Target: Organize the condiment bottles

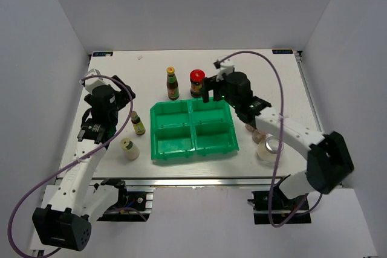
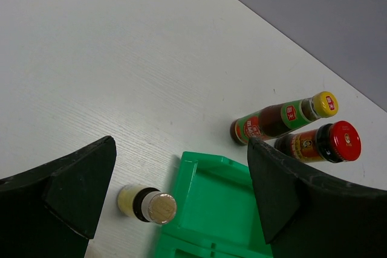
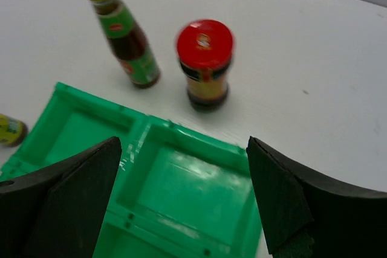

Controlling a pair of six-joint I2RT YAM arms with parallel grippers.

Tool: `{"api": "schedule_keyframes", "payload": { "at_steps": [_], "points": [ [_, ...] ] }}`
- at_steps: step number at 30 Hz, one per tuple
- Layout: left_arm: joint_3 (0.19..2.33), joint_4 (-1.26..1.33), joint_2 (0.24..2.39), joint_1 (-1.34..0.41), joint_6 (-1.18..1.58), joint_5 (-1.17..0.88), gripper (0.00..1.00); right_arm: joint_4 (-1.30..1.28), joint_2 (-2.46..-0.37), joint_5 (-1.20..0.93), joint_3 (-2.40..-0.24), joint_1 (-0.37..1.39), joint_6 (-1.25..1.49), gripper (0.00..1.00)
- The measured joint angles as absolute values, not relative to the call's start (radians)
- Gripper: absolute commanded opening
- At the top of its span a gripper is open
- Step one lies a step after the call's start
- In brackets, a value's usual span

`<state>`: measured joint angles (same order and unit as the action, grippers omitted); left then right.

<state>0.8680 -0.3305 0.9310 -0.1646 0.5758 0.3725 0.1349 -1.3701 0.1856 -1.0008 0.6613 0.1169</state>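
A slim dark yellow-capped bottle (image 1: 172, 83) and a red-lidded dark jar (image 1: 196, 83) stand just behind the green tray (image 1: 155, 140). A smaller dark yellow-capped bottle (image 1: 138, 123) and a cream yellow-capped bottle (image 1: 128, 148) stand left of the tray. A silver-lidded jar (image 1: 270, 147) and a pink-capped bottle (image 1: 259, 135) stand right of it, partly hidden by the right arm. My left gripper (image 1: 126, 96) is open and empty above the small bottle (image 2: 147, 205). My right gripper (image 1: 214, 95) is open and empty over the tray's back right compartment (image 3: 181, 128), near the red-lidded jar (image 3: 205, 64).
The tray's four compartments hold nothing. The slim bottle (image 3: 121, 31) stands close left of the red-lidded jar. White walls enclose the table on the left, back and right. The right arm's cable loops over the table's right side.
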Motion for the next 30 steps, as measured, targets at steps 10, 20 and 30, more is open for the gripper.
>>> {"api": "schedule_keyframes", "payload": {
  "at_steps": [10, 20, 30],
  "points": [
    [0.857, -0.331, 0.939, -0.165, 0.577, 0.358, 0.98, 0.21, -1.865, -0.01, -1.445, 0.758, 0.054, 0.89],
    [0.856, -0.333, 0.939, -0.165, 0.583, 0.363, 0.98, 0.186, -2.233, 0.078, -1.868, 0.771, 0.094, 0.88],
    [0.844, -0.338, 0.939, -0.165, 0.584, 0.396, 0.98, 0.172, -2.316, 0.174, -1.948, 0.769, 0.135, 0.27]
  ]
}}
